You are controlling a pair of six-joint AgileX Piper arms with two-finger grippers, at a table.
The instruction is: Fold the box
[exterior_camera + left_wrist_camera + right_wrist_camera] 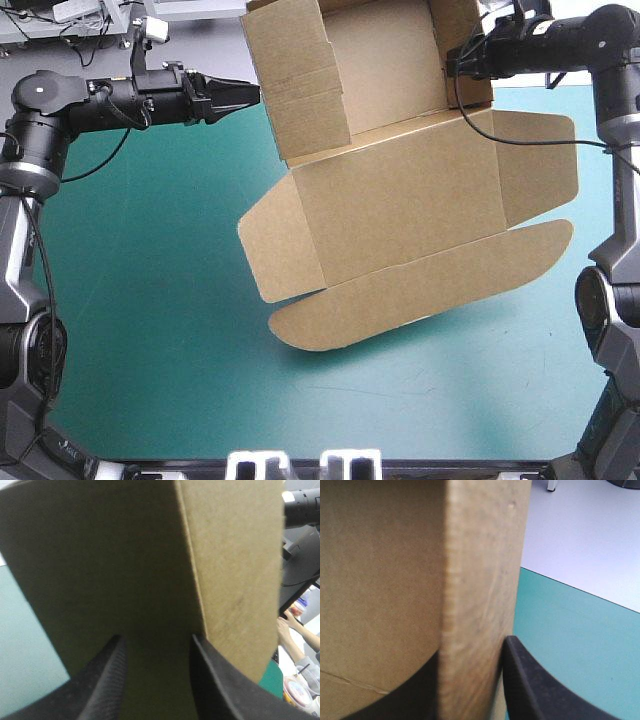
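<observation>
Brown corrugated board, cut and creased into a box [400,200], hangs in the air over the far half of the teal-green covered table [150,320], held by the right arm alone. Its far end is already shaped: side walls stand up around a shallow tray, while the wide lid panel with its two side ears and the long rounded front flap [420,290] slopes down toward the table's middle. Whether that lowest flap touches the cover cannot be told from above.

The left black-finned gripper [252,92] comes in level from the left and its fingers narrow almost to a point on the outer edge of the left wall; in its wrist view the board runs down between them, but they are open, not clenched on the box. The right black-finned gripper [470,652] is pinched on the opposite wall, the wall's sheet filling the slim gap between its fingers.

Holding the right wall probably keeps the box up, while the unfolded lid hangs free by its own weight. The work looks partly done; the walls likely need tucking next, and a lopsided pull could twist the light board or slip it from a pinch.
</observation>
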